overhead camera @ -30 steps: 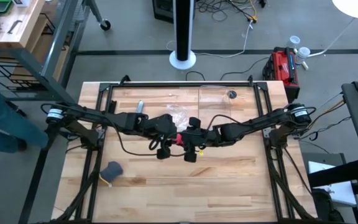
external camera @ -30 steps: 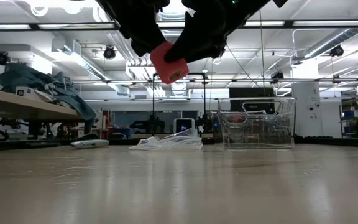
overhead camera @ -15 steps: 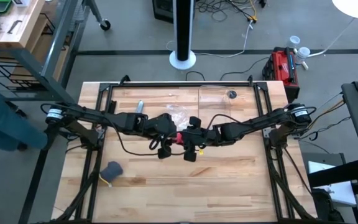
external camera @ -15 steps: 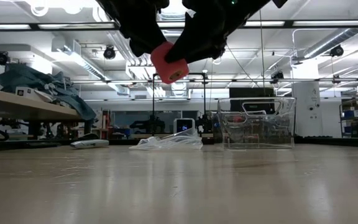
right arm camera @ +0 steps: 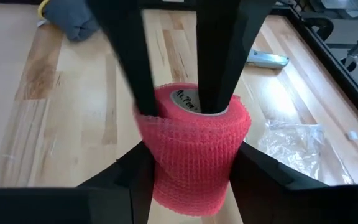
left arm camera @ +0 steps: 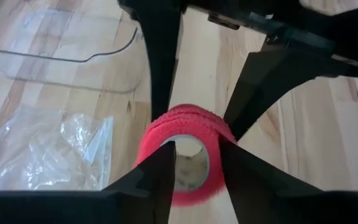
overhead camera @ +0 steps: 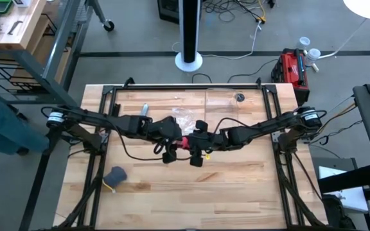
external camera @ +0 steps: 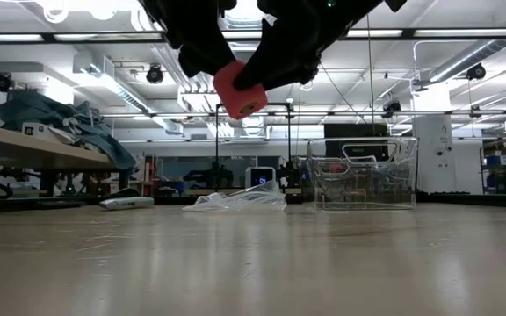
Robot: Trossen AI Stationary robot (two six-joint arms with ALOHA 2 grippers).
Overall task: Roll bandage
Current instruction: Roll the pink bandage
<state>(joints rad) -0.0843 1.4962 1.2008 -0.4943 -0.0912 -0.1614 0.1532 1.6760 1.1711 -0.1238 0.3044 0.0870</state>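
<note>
My right gripper [right arm camera: 188, 165] clasps the outside of the bandage [right arm camera: 192, 146], one finger on each flank of the pink roll. My left gripper [left arm camera: 194, 168] meets it from the opposite end: its two fingers sit outside the hollow core, on either side of the roll, though I cannot tell whether they press on it. So the roll lies directly between my two grippers, its long axis running from one wrist to the other, both equally near. It hangs well above the tabletop [external camera: 253, 263], over the middle.

Counting outward: one bandage roll, fully wound as far as I can see; one crinkled plastic bag [overhead camera: 185, 117]; one clear box [external camera: 363, 174]; one grey-blue lump [overhead camera: 115, 174]; one small silvery tool [overhead camera: 144, 110].
</note>
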